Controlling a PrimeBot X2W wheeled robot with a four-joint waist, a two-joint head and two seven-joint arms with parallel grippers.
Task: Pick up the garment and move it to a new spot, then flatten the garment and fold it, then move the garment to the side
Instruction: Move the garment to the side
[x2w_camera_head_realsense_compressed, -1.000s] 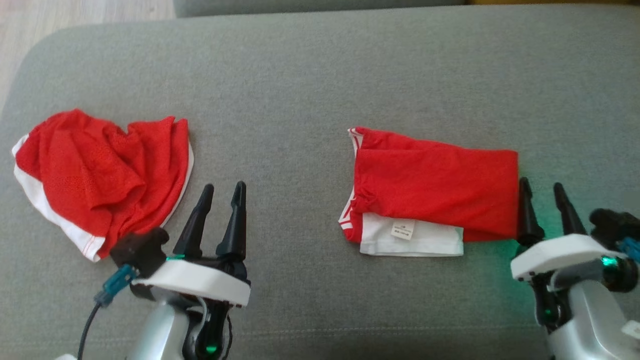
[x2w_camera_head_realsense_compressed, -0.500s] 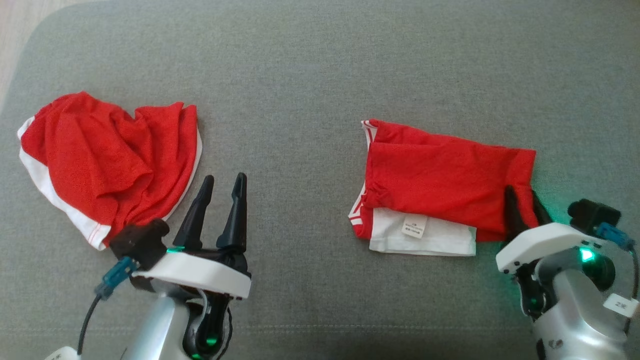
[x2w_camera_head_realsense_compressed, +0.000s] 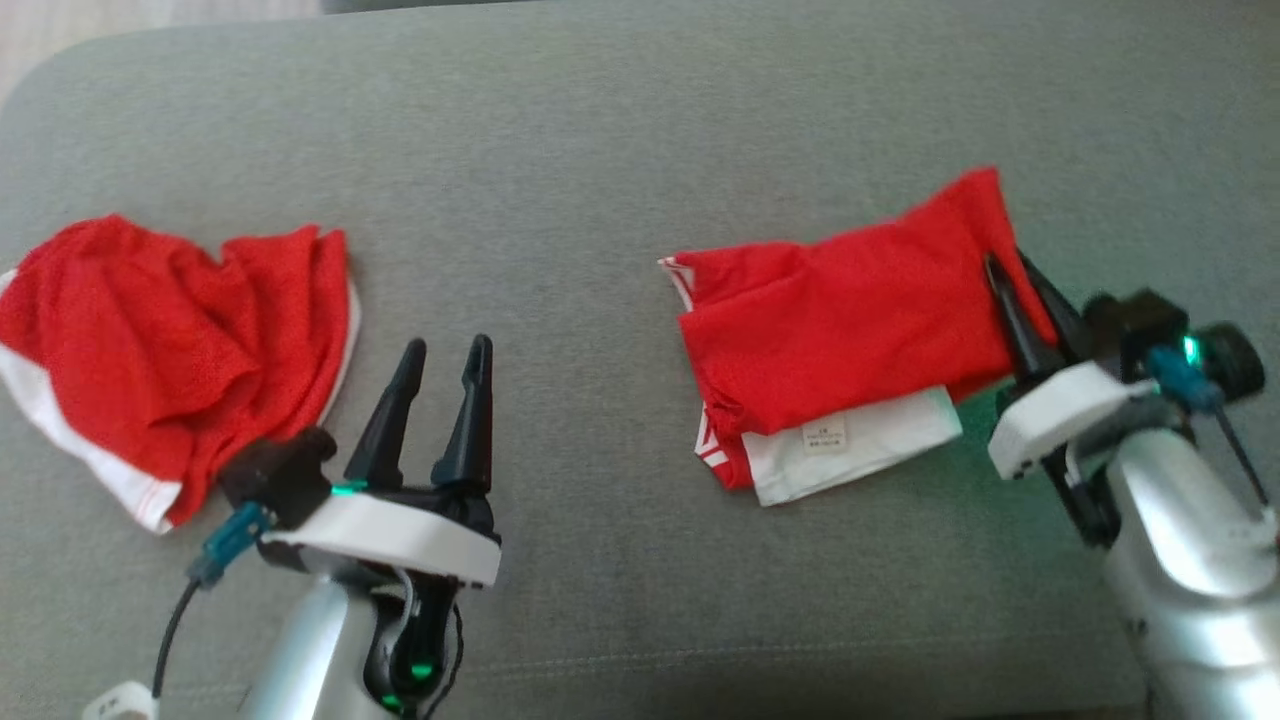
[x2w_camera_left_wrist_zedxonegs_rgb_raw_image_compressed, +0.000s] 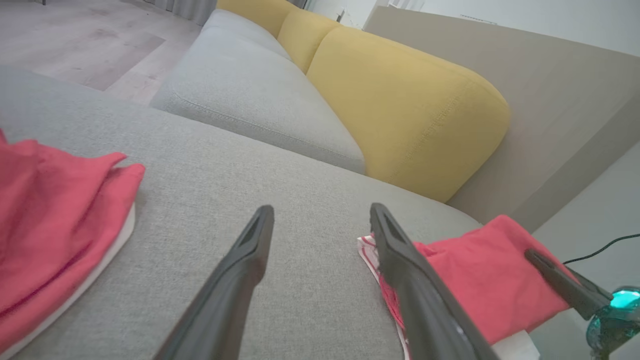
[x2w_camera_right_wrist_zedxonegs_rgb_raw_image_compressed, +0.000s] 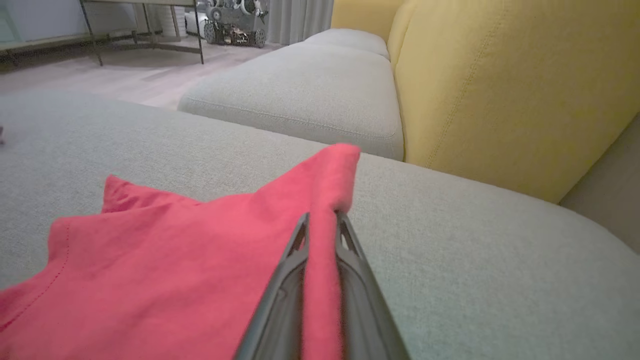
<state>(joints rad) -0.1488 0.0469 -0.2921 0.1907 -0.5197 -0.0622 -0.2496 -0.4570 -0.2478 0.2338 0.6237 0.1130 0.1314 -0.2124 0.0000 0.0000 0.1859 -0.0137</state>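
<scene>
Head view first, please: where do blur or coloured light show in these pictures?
Head view: soft overall, green glow on the grey fabric cushion beside the folded red garment. Left wrist view: foreground smeared, teal light glaring. Right wrist view: the garment blurs near the lens.

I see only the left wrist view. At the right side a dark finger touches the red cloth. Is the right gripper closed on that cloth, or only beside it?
Observer: Closed on it. In the right wrist view the right gripper pinches a fold of the folded red garment between its two fingers.
Operator: What lies under the red layer?
Observer: In the head view, a white layer with a small label shows at the garment's near edge.
</scene>
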